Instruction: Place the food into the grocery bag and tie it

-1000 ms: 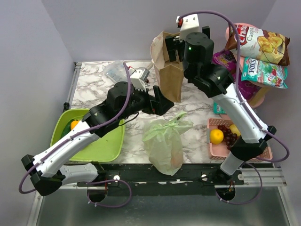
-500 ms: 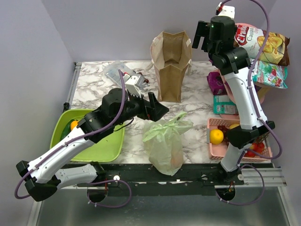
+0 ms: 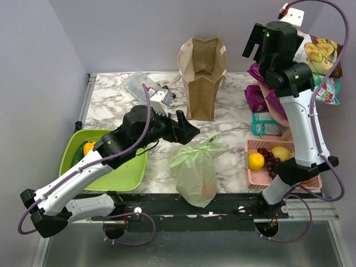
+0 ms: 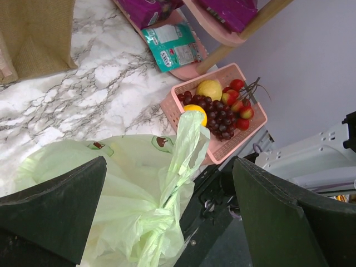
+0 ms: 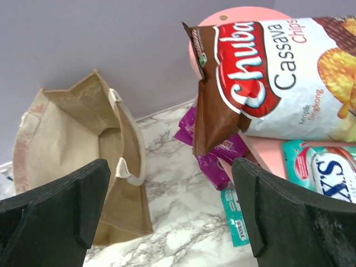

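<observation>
Since a second ago the right arm has swung further right, away from the brown paper bag point(image 3: 203, 78), so the right gripper point(image 3: 255, 43) now hangs high beside the snack rack point(image 3: 297, 114). Its fingers are spread wide with nothing between them; its own camera looks past them at the open paper bag point(image 5: 83, 161) and a chips packet point(image 5: 278, 78) cut off by the right edge. The left gripper point(image 3: 188, 123) has shifted only slightly. It sits just behind the grocery bag point(image 3: 194, 167), also spread wide and holding nothing.

The grocery bag stands on the marble table point(image 3: 111, 100) near the front edge, between a green tray point(image 3: 119, 175) and a pink basket point(image 3: 253, 179). From the left wrist its handles point(image 4: 186, 150) stand up, bunched together lower down; whether they are knotted cannot be told. What lies inside is blurred by the plastic.

An orange fruit point(image 3: 88, 148) shows in the tray, with a dark green vegetable beside it partly hidden behind the left arm. The basket holds another orange point(image 4: 196, 113), a lemon point(image 4: 209, 89) and grapes point(image 4: 219, 119); the right arm covers its far side in the overhead view.
</observation>
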### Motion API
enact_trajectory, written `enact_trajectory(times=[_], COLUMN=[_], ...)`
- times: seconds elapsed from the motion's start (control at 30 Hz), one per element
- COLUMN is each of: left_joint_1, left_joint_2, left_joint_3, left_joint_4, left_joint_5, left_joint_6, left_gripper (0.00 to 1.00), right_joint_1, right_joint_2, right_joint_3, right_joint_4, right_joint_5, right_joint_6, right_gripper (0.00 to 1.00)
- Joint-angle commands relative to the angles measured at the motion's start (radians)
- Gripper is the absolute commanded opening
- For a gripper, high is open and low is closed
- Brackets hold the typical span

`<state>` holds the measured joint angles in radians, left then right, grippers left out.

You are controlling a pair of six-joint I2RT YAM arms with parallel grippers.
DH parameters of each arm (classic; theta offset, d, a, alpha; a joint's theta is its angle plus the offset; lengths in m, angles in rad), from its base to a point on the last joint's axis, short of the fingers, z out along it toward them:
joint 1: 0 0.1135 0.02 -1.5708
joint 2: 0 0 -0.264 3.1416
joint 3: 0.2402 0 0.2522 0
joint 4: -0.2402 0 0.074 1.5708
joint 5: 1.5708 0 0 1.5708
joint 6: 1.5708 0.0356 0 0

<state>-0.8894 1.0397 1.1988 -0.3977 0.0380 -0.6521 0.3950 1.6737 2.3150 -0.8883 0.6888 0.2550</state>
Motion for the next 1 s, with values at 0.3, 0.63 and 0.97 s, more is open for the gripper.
enact_trajectory(times=[0.3,0.63,0.97], left_joint_1=[0.005,0.004,0.006], left_joint_2=[-0.033,-0.055,-0.064], left_joint_3=[-0.044,-0.055,-0.074], left_joint_4=[0.022,0.014,0.011], left_joint_5=[0.011,0.003,0.0], left_joint_6=[0.0,0.003,0.006], left_gripper=[0.98,0.98,0.99], right_joint_1=[-0.157,-0.167,-0.201], right_joint_2=[0.033,0.114,0.129], right_joint_3=[-0.042,0.002,-0.006], right_joint_4=[-0.039,-0.023,0.011], right_joint_5=[-0.063,-0.057,-0.022], right_joint_6=[0.061,0.062,0.039], right_gripper=[1.0,0.96,0.71])
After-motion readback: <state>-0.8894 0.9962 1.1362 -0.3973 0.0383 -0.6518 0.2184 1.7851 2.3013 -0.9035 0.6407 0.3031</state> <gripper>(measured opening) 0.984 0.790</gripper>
